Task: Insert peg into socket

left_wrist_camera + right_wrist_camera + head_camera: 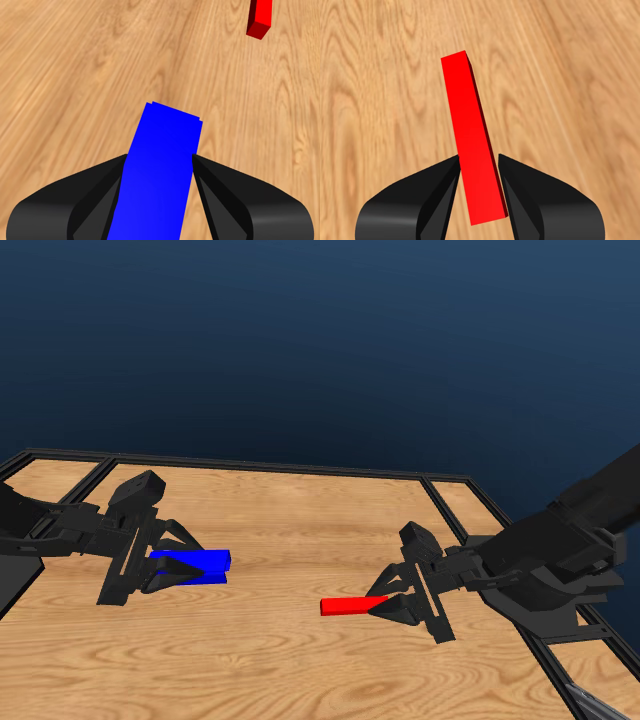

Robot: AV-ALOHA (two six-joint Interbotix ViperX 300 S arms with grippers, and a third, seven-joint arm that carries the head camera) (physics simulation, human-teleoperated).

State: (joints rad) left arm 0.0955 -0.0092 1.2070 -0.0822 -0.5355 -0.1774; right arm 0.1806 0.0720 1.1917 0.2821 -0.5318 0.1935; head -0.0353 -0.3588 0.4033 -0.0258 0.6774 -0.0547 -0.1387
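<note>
The bench [300,660] fills the lower half of the head view, wood grain running across, with a dark frame along its far edge and down its right side. My two arms come in from the lower left and lower right of that view, grippers pointing toward the middle.

My left gripper [165,575] sits left of center and is clamped on the socket [200,562]; in the left wrist view the jaws press both long flanks of the blue block [162,170], whose free end sticks out beyond them. My right gripper [385,608] sits right of center, lower in the frame, and is clamped on the peg [350,606]; the right wrist view shows the jaws pinching the red bar [472,145] near its back end, most of its length standing out in front.

What the next move turns on: the peg's free end points left, toward the socket, and the socket's free end points right, toward the peg, so their long axes run roughly along one line but are offset, the socket higher in the head view. They are well apart, bare wood between them. From the left wrist, the peg's tip [260,22] shows at the upper right, off the socket's axis.

I judge the middle gap gives ample room to line up; the frame edges are far from both pieces.
</note>
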